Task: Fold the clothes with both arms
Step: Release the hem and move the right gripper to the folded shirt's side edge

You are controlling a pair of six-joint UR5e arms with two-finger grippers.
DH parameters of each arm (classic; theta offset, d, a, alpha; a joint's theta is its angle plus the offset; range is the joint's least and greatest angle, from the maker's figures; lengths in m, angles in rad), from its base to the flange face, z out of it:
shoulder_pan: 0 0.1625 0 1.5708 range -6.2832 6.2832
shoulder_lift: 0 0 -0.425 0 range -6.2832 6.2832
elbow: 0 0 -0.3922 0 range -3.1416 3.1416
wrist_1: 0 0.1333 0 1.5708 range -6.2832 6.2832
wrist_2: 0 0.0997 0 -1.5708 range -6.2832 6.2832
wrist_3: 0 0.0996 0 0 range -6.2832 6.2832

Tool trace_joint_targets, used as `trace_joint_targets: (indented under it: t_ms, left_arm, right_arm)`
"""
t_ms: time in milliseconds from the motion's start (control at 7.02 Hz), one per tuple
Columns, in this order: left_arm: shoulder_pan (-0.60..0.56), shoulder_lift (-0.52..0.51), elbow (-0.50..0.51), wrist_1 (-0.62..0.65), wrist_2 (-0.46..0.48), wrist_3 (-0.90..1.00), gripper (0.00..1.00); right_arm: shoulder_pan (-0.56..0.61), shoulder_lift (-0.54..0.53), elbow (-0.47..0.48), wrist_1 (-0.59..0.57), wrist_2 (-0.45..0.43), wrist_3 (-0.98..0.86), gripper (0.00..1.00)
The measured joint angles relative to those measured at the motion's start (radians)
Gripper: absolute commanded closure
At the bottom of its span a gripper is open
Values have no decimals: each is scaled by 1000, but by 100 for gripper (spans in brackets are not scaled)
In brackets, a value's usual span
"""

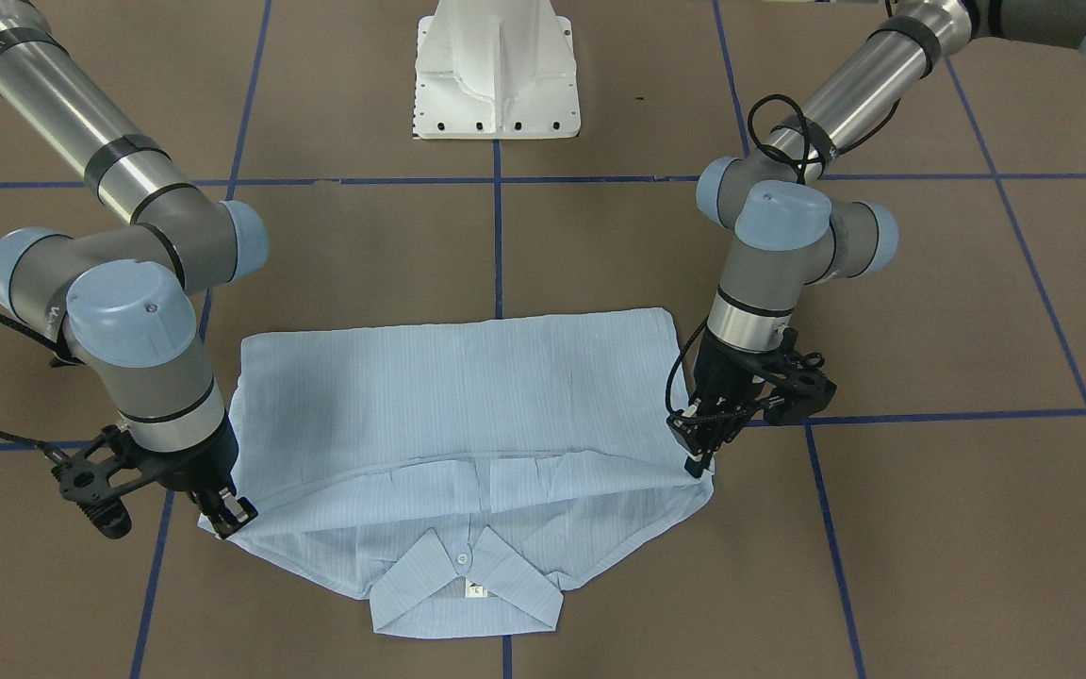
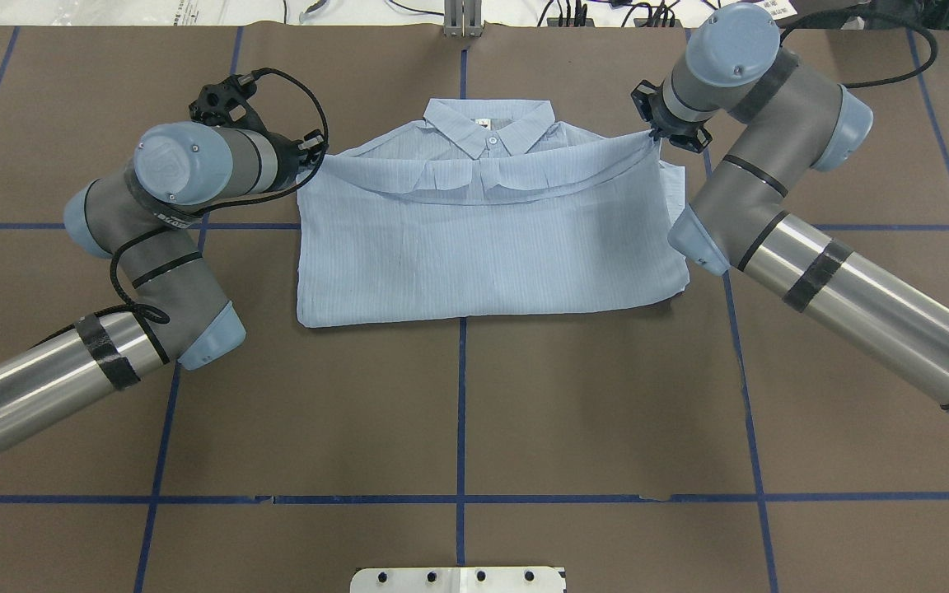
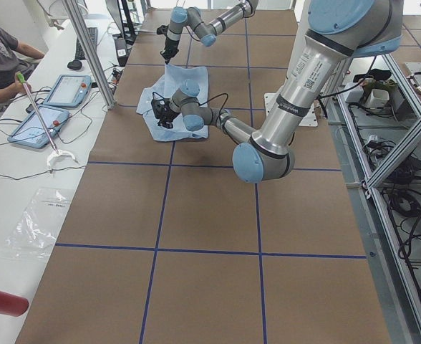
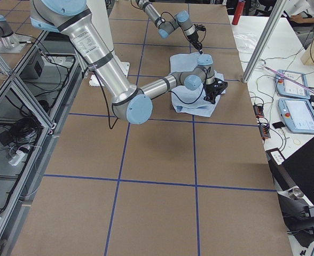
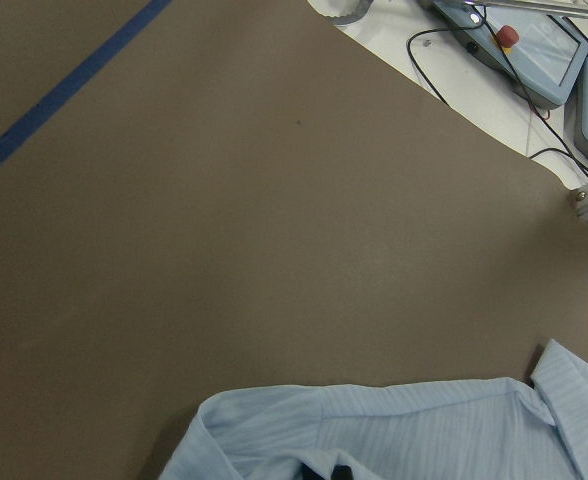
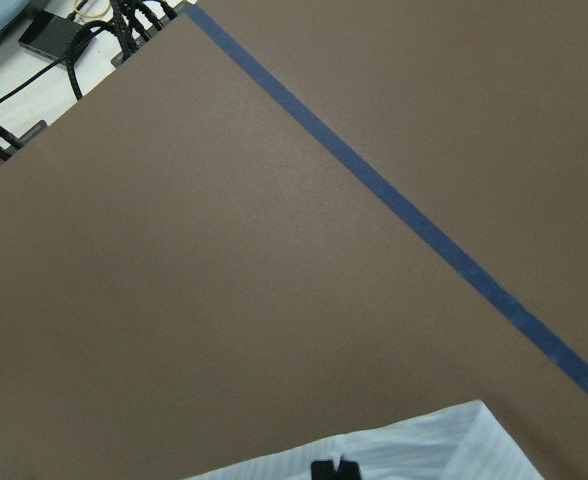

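exterior front-facing: left claw (image 1: 697, 451) and right claw (image 1: 227, 514) each clamped on the folded shirt (image 1: 458, 387).

I see: brown table (image 2: 606, 395) gridded with blue tape (image 2: 460, 412); white pedestal base (image 1: 496, 71); far white bench (image 3: 24, 186) carrying two tablets (image 3: 67, 91) and a red bottle (image 3: 1, 301).
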Motion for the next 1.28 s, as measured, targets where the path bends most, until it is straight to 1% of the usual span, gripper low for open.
trace_joint_targets:
  t_ms: [142,285,427,570,712,997,1139,1282]
  left_arm:
    - [0,-6,33,-25,0,11,57]
    - [-1,-11,61,-44,1,20,50]
    - [-5,-16,77,-54,1,36,40]
    - [-12,-19,84,-58,1,54,39]
    - [-16,-20,86,-60,0,64,39]
    - [-20,-20,83,-64,-1,72,39]
    - [-21,-18,79,-65,-2,72,39]
    - [-21,-15,72,-65,-3,73,39]
  right_arm:
    - [-2,14,-44,30,-15,-1,55]
    - [-4,19,-66,45,-24,-1,2]
    - [-9,19,-73,52,-28,-1,1]
    - [-15,9,-64,57,-30,0,1]
    - [-21,-31,-17,70,-29,2,0]
    - [-64,-183,183,99,-26,23,0]
    - [-101,-242,262,105,-32,50,0]
    - [-132,-277,302,109,-39,75,0]
